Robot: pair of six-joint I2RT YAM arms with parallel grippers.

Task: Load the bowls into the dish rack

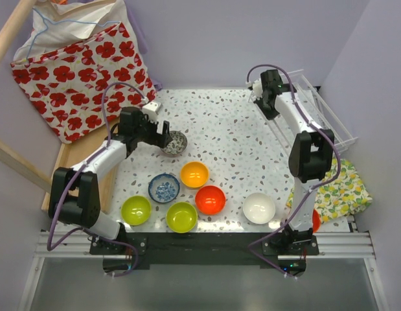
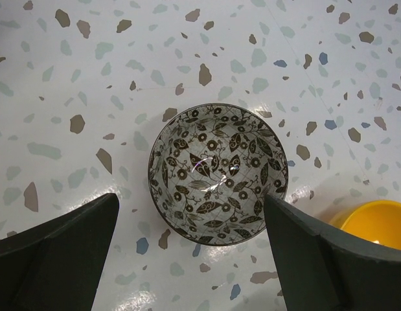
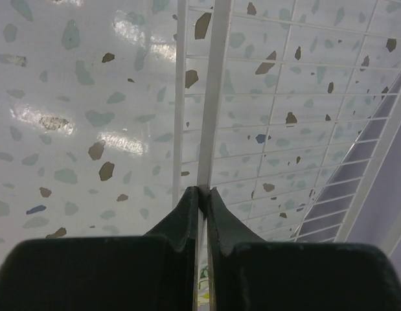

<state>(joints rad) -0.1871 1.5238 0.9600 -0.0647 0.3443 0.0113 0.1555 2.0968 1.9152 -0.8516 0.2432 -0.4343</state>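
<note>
Terrazzo worktop [image 1: 232, 129] carries one wire dish rack [image 1: 336, 126] at its far right corner and seven bowls [image 1: 210, 199] up front, plus one red bowl [image 1: 315, 220] half hidden behind the right arm. The right fingers [image 3: 187, 214] clench the rack's rim wire. The left fingers [image 2: 64, 253] are spread wide over the grey-patterned bowl [image 2: 217, 173].

We see bare speckled white table [image 1: 226, 129] across the middle, while a cluster of coloured round bowls [image 1: 210, 199] crowds the near edge. The left gripper [image 2: 190, 207] hangs spread, with bare table either side of the grey leaf-patterned bowl [image 2: 217, 175] and an orange-yellow bowl [image 2: 375, 223] near one finger. The thin white wire dish rack [image 3: 213, 97] blocks the far right corner, its rim pinched in the right gripper [image 3: 201, 194].
</note>
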